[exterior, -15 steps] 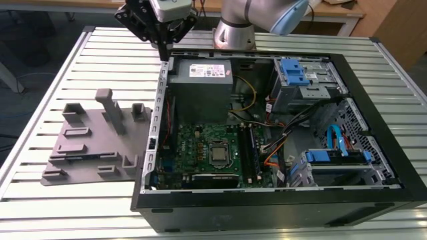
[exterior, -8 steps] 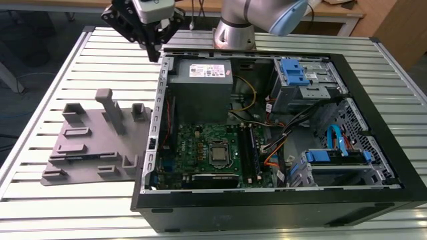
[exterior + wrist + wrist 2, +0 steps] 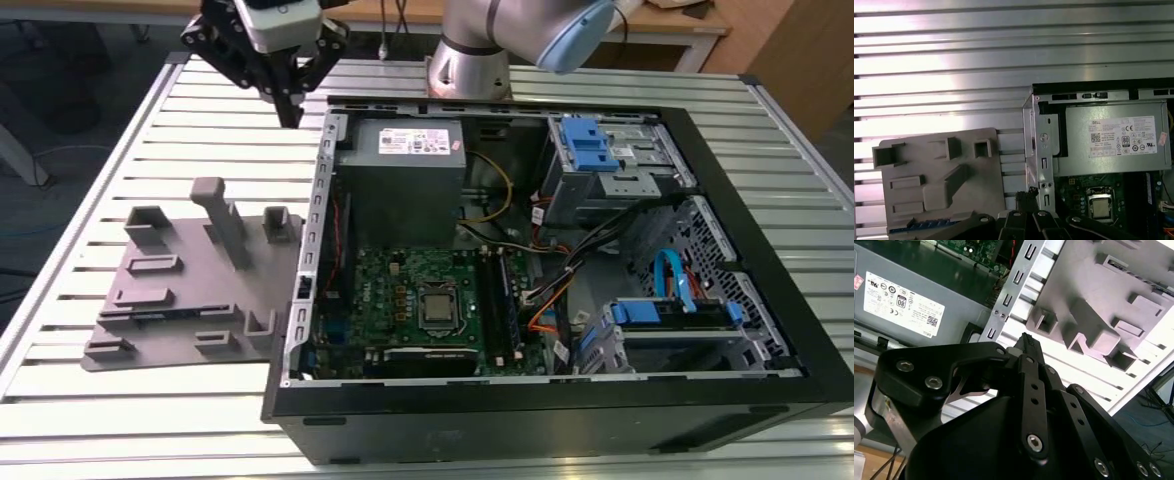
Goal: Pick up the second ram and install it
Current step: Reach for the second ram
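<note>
The second ram (image 3: pixel 924 226) shows in the first wrist view as a thin blue-green strip, lying along one edge of the grey fixture plate (image 3: pixel 939 170). My gripper (image 3: pixel 290 112) hangs high over the table's far side in the exterior view, beyond the fixture plate (image 3: pixel 187 300) and beside the case's far corner. Its fingers are shut together with nothing between them. In both wrist views the joined tips (image 3: pixel 1026 342) (image 3: pixel 1027 195) point at the bare table strip between the plate and the case wall. The long black memory slots (image 3: pixel 502 300) lie beside the motherboard's processor (image 3: pixel 438 306).
The open black computer case (image 3: pixel 747 170) takes up the exterior view's right. Inside are a grey power supply (image 3: pixel 400 150), blue drive brackets (image 3: pixel 583 145) and loose cables (image 3: pixel 561 260). A tall grey post (image 3: pixel 220 220) stands on the fixture plate. The robot's base (image 3: pixel 467 60) is behind the case.
</note>
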Controlling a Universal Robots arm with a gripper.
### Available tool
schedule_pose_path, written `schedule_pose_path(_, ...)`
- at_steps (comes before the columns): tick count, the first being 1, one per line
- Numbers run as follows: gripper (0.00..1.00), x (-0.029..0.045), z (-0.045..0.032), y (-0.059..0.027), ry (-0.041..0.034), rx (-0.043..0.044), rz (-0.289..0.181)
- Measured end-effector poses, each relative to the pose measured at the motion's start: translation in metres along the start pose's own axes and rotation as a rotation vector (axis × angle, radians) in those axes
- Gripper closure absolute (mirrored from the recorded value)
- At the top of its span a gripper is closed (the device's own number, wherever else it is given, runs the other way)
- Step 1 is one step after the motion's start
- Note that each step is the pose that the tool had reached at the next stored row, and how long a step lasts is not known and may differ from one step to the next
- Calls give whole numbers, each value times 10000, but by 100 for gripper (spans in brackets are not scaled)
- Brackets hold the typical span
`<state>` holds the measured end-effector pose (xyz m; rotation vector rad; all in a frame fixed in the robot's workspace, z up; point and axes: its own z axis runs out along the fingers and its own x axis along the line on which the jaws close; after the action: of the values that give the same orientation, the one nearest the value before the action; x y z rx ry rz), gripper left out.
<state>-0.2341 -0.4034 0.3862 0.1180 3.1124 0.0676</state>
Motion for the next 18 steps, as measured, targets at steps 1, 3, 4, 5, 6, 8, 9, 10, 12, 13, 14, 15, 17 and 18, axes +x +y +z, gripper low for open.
schedule_pose_path(1,93,11,8,-8,0,0,0)
schedule_pose_path(3,93,34,26,-28,1,0,-1)
schedule_pose_path(4,93,52,34,-43,2,2,0)
schedule_pose_path(5,93,70,42,-58,1,1,1)
schedule_pose_path(6,93,85,49,-74,0,0,0)
schedule_pose_path(8,93,113,60,-109,0,-1,-1)
schedule_pose_path(9,93,125,66,-128,1,0,-1)
schedule_pose_path(10,93,140,70,-148,1,0,-1)
schedule_pose_path(12,93,168,80,-191,0,-1,-2)
schedule_pose_path(13,93,180,84,-214,1,0,-2)
schedule_pose_path(14,93,191,87,-239,1,0,-2)
schedule_pose_path(15,93,199,92,-265,1,0,-2)
schedule_pose_path(17,93,207,100,-320,1,0,-3)
schedule_pose_path(18,93,208,105,-351,0,-1,-3)
